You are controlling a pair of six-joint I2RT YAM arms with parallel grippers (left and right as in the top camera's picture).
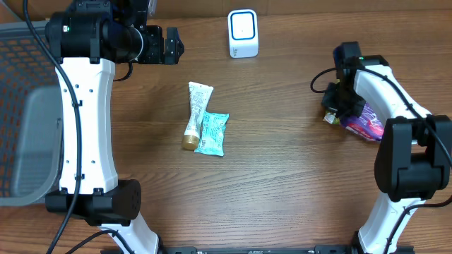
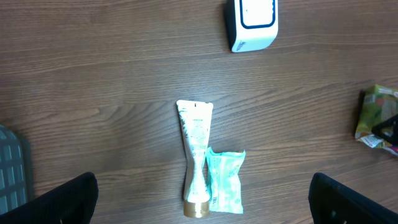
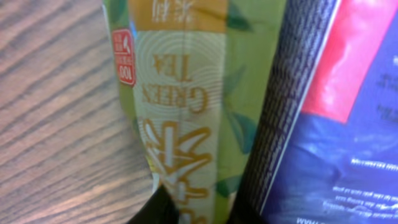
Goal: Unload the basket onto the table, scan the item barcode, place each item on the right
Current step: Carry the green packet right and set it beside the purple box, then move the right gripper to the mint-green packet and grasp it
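Observation:
A white barcode scanner (image 1: 243,33) (image 2: 252,23) stands at the table's far side. Mid-table lie a white tube with a gold cap (image 1: 195,113) (image 2: 196,155) and a teal packet (image 1: 212,134) (image 2: 225,180), side by side. My left gripper (image 1: 173,46) (image 2: 208,202) hangs open high above them, holding nothing. My right gripper (image 1: 337,106) (image 3: 205,214) is low at the right, and its dark fingers (image 3: 158,211) flank a green tea packet (image 3: 186,93) (image 1: 330,116) (image 2: 375,115). I cannot tell whether they still pinch it. The packet rests beside a blue and pink package (image 1: 365,125) (image 3: 348,124).
A grey mesh basket (image 1: 28,141) stands at the table's left edge. The brown wooden table (image 1: 282,176) carries both arm bases at its near edge.

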